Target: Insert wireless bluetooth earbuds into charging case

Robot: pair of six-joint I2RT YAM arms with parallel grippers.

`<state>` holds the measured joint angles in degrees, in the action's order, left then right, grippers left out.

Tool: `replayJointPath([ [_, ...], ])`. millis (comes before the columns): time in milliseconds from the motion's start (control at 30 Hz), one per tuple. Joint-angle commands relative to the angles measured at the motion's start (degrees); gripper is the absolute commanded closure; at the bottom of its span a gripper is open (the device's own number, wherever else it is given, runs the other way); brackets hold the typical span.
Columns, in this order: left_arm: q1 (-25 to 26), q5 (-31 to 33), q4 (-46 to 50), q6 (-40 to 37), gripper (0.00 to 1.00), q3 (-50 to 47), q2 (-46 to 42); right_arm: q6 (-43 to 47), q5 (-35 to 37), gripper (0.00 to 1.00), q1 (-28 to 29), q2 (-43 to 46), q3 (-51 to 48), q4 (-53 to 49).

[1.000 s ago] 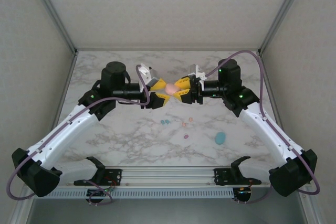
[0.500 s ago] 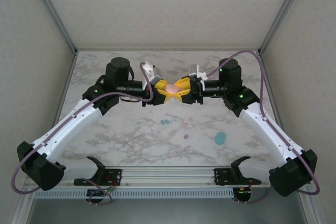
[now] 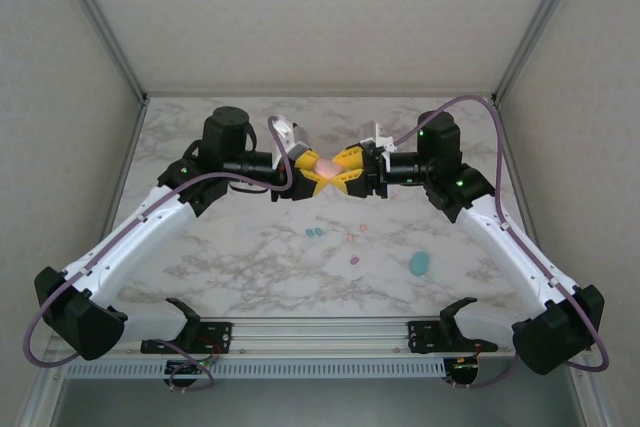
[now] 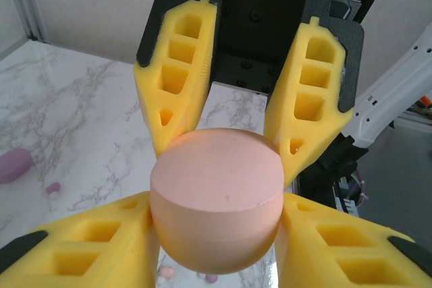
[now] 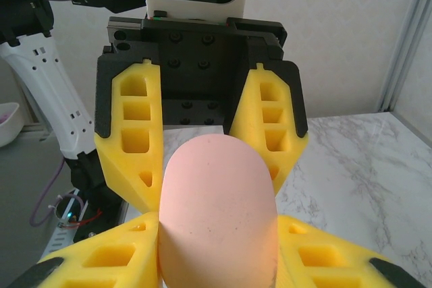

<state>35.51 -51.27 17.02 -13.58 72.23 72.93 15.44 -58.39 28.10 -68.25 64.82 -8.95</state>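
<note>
Peach-pink case (image 3: 326, 166) is clamped from opposite sides between the narrowed fingers of left gripper (image 3: 314, 171) and right gripper (image 3: 340, 169). Earbuds (image 3: 315, 232) are scattered on marble table (image 3: 240, 257) below the fingers, apart from them.

Bench (image 3: 240, 267) – white marble-pattern top with grey veining, spanning the centre of the overhead view. Back wall panel (image 3: 320, 17) – plain, pale, at 12 o'clock. Two grey metal frame posts, slanting at 11 o'clock (image 3: 100, 22) and 1 o'clock (image 3: 540, 22). Metal rail (image 3: 320, 332) along the bench's near edge, at 6 o'clock.
</note>
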Motion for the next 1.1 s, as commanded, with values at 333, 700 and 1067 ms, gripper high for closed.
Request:
replayJointPath([
  [333,0.22,-4.91,2.39,-0.82,0.53,3.34,1.82,-0.32,-1.28,0.63,0.61,0.10,1.27,2.01],
  [700,0.23,-4.98,6.68,-4.23,0.53,4.15,1.88,-0.42,-0.06,0.63,0.57,0.92,1.06,2.62],
  [1067,0.24,-5.69,6.22,-3.73,0.54,4.25,1.81,-1.47,1.99,0.63,0.60,2.47,-0.74,4.64],
])
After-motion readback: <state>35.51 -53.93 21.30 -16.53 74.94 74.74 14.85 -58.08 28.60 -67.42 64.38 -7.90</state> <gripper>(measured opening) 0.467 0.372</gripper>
